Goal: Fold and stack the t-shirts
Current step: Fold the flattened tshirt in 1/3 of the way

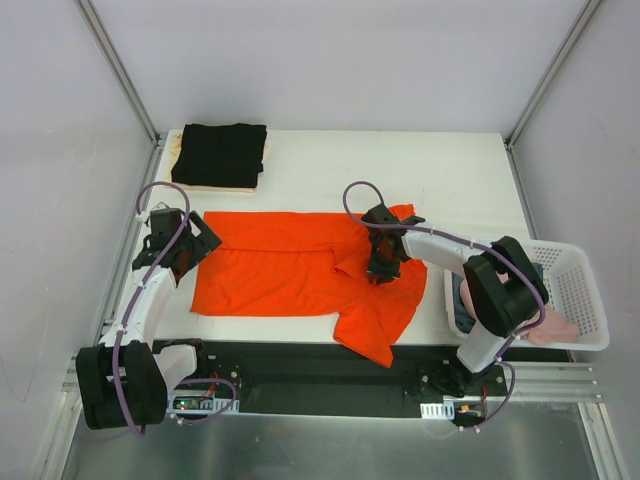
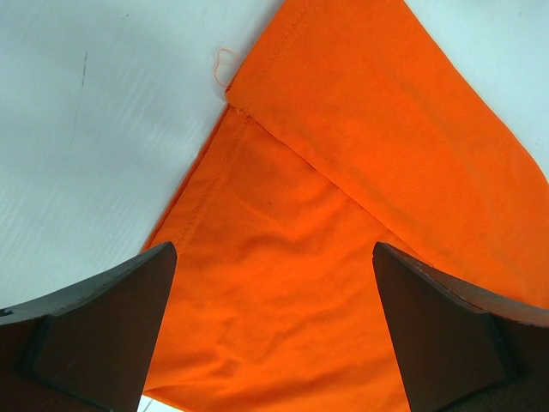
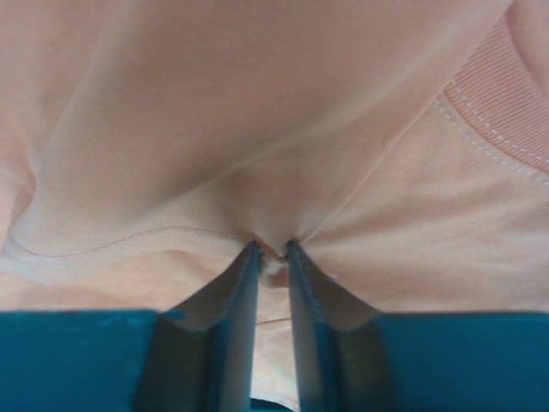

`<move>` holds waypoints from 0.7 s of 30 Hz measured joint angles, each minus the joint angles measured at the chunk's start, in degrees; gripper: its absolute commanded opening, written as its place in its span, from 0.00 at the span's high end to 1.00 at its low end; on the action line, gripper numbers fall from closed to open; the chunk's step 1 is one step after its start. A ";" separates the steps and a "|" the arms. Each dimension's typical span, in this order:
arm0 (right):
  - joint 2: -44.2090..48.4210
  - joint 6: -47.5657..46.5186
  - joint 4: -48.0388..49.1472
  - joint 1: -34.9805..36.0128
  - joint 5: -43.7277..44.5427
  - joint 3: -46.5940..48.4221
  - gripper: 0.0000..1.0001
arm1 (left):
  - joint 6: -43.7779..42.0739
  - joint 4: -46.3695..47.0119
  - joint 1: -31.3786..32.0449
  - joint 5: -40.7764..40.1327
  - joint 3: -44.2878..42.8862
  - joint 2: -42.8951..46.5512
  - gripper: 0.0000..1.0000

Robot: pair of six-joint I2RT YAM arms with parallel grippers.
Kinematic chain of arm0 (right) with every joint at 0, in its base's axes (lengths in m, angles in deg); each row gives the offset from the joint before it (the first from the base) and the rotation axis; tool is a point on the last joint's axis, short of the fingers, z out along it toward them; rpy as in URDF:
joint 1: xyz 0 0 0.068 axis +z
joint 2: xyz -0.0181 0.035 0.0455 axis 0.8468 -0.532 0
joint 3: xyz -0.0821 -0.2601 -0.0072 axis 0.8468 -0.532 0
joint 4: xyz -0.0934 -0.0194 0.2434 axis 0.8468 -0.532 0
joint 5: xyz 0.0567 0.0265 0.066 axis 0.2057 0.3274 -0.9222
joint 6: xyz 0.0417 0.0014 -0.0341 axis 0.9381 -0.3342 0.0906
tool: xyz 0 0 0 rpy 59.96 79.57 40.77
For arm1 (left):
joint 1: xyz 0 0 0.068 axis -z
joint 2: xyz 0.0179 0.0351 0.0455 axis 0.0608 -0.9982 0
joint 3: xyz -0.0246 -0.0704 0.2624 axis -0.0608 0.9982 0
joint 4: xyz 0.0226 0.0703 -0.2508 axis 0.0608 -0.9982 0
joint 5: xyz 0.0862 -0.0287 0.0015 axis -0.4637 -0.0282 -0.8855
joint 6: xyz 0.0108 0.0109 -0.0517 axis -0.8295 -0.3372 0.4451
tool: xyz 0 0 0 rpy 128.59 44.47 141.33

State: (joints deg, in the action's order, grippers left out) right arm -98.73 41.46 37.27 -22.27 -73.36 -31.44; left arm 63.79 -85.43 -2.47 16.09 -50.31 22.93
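A white table (image 1: 470, 170) sits inside pale walls with metal corner posts. In the top view the orange-red t-shirt (image 1: 280, 270) lies spread across the middle of the frame, one sleeve trailing toward the lower edge. It looks partly folded already, its far side turned over. At upper left a folded black t-shirt (image 1: 220, 152) rests on a cream one (image 1: 215, 187), probably the start of the stack. At right, a white basket (image 1: 585, 290) holds more shirts waiting their turn. The left gripper (image 1: 185, 245) stands at the shirt's left edge, and the right gripper (image 1: 383, 262) is near the neck.

In the left wrist view, the left gripper (image 2: 273, 257) has its jaws spread wide and holds nothing. It is poised over the hemmed corner of the orange cloth (image 2: 343, 257), likely to take that corner.

In the right wrist view, the right gripper (image 3: 270, 251) has its jaws nearly together, nipping a small pucker of the shirt (image 3: 257, 129). The cloth looks washed-out here. The ribbed collar (image 3: 497, 94) lies at upper right, so the pinch is just below the neck, probably to lift a fold.
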 measured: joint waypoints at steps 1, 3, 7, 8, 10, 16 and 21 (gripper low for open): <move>0.00 0.04 -0.02 0.00 0.15 0.00 0.85 | 0.00 0.00 0.00 0.00 0.00 0.00 0.01; 0.00 0.04 -0.07 0.00 0.66 0.00 0.86 | 0.02 -0.02 0.00 0.00 0.00 -0.02 0.01; 0.02 0.04 -0.11 0.00 0.98 0.00 0.86 | 0.00 -0.02 0.00 0.00 -0.02 -0.33 0.01; 0.09 0.04 -0.24 0.00 1.09 0.00 0.86 | 0.00 -0.04 0.00 0.00 0.00 -0.35 0.01; 0.28 0.04 -0.72 0.00 1.51 0.00 0.86 | 0.00 -0.04 0.00 0.00 0.00 -0.37 0.01; 2.60 -0.09 -3.63 0.24 3.37 0.00 0.86 | 0.00 -0.07 0.00 0.00 -0.02 -0.39 0.01; 4.11 -0.39 -5.68 0.39 4.17 0.00 0.85 | 0.00 -0.04 0.00 0.00 -0.11 -0.92 0.01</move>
State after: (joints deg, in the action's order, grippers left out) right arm -94.62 41.07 31.59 -21.87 -69.19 -31.44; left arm 63.79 -85.48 -2.47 16.09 -50.42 22.01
